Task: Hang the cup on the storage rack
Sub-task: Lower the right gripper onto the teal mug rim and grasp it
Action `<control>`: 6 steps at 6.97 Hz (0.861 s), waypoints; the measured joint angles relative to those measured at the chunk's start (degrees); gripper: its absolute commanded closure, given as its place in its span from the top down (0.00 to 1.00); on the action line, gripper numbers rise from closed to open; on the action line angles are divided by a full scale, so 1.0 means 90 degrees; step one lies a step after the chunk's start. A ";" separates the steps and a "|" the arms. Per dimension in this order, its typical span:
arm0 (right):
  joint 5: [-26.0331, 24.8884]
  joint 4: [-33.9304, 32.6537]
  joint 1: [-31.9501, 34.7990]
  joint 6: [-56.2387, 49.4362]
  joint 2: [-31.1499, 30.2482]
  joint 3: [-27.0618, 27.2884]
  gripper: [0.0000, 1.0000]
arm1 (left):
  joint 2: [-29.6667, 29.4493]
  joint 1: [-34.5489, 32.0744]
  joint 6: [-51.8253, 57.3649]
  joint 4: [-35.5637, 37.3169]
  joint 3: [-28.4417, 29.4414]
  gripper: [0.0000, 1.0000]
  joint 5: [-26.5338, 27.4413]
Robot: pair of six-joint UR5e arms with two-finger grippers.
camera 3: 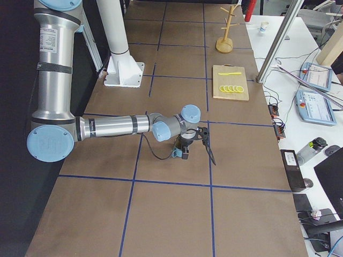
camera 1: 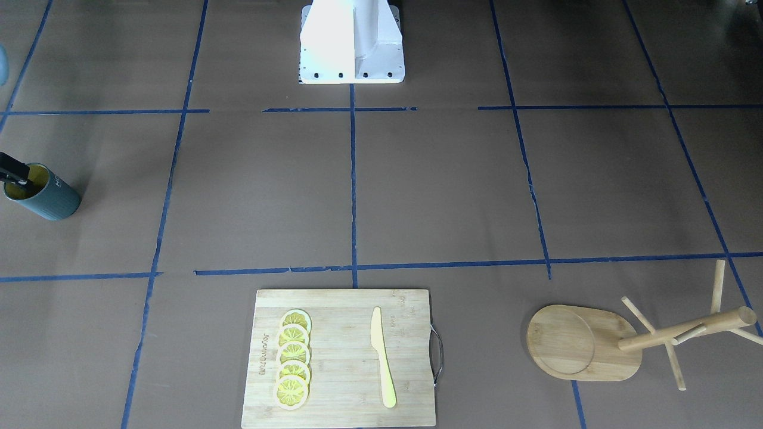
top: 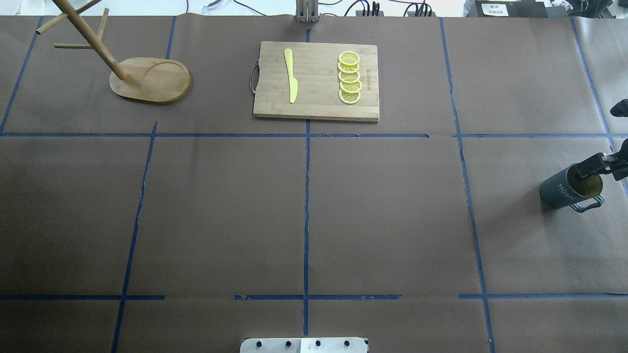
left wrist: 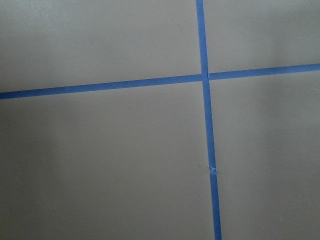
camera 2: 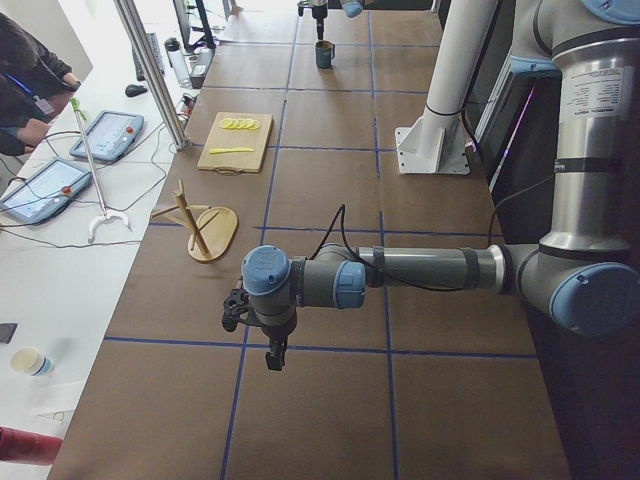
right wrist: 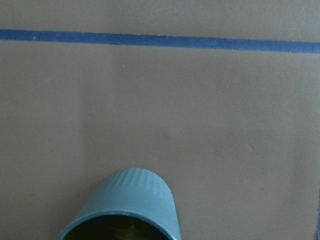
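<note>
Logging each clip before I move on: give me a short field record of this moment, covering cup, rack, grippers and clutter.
cup: robot's right end of table, not on rack
rack: far left, upright, pegs empty
right gripper: open at cup rim, starting to close
left gripper: over table, state unclear
clutter: cutting board with lemon slices, knife

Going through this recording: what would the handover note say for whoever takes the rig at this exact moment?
Right gripper: at the cup, one finger inside its mouth by the rim; whether it is clamped cannot be told.
Left gripper: hangs over bare table, nothing seen in it; open or shut cannot be told.
Cup: near the table's right edge, far from the rack.
Storage rack: upright at the far left, pegs bare.
Done: right gripper is at the cup.
Left: make sure of the grip, carry the cup across, hook its handle over a peg.
</note>
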 measured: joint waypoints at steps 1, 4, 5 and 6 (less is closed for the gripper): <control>-0.0003 -0.0001 -0.0010 0.0001 0.0018 -0.0044 0.00 | -0.0003 0.0000 0.0004 0.0000 -0.0003 1.00 0.0000; 0.0054 0.0004 -0.0008 0.0002 0.0030 0.0011 0.00 | -0.0005 0.0000 0.0005 0.0000 -0.0008 1.00 -0.0002; 0.0080 0.0002 0.0019 -0.0004 0.0021 0.0091 0.00 | -0.0009 0.0000 -0.0002 0.0000 -0.0014 1.00 -0.0007; 0.0124 -0.0028 0.0118 -0.0005 0.0005 0.0232 0.00 | -0.0012 0.0000 -0.0008 0.0002 -0.0027 1.00 -0.0009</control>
